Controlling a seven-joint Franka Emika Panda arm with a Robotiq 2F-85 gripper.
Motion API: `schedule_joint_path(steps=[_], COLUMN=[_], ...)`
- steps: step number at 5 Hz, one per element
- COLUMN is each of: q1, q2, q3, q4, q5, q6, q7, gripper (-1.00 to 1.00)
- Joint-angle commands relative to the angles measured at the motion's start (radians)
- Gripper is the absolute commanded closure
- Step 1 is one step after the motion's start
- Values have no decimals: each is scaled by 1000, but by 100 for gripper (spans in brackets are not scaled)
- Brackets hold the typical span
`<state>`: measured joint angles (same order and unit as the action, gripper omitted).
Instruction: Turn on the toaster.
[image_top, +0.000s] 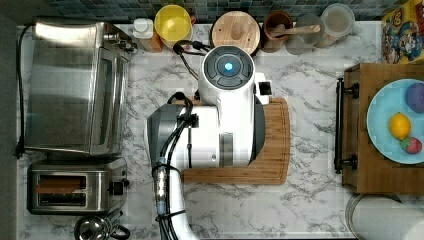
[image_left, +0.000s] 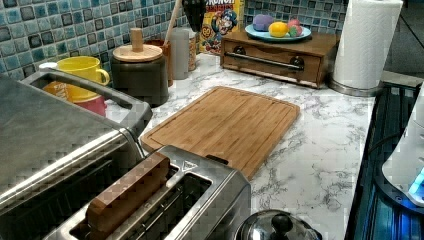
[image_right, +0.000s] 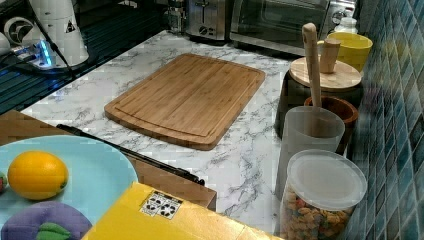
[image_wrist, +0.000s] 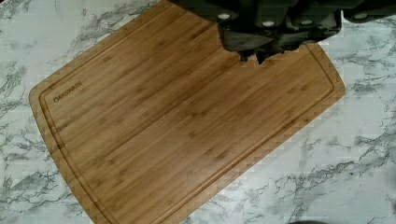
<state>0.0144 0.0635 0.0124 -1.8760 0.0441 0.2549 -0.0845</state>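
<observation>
The toaster (image_top: 75, 187) is a small steel box at the top view's lower left, its black lever (image_top: 118, 188) facing the counter's middle. A brown slice (image_top: 59, 186) stands in one of its slots, also seen in the left view on the toaster (image_left: 210, 192). In the right view the toaster (image_right: 207, 19) sits far back. My arm (image_top: 227, 115) hangs over the wooden cutting board (image_top: 272, 167), well apart from the toaster. In the wrist view my gripper (image_wrist: 255, 55) hovers high above the board (image_wrist: 177, 130), fingers shut with nothing held.
A large steel toaster oven (image_top: 75, 85) stands beside the toaster, and a shiny kettle (image_top: 95, 229) on its other side. Jars, a yellow mug (image_top: 172, 22) and a utensil holder line the tiled wall. A wooden drawer box (image_top: 387, 172) carries a blue plate (image_top: 382, 125) of fruit.
</observation>
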Motion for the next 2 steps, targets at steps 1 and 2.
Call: schedule_joint_path(steps=[1, 2], q1=[0, 22], q2=[0, -7], q3=[1, 24], q4=[0, -36], q5=[2, 37], q6=[3, 54], q7=[-19, -85], gripper=[100, 100])
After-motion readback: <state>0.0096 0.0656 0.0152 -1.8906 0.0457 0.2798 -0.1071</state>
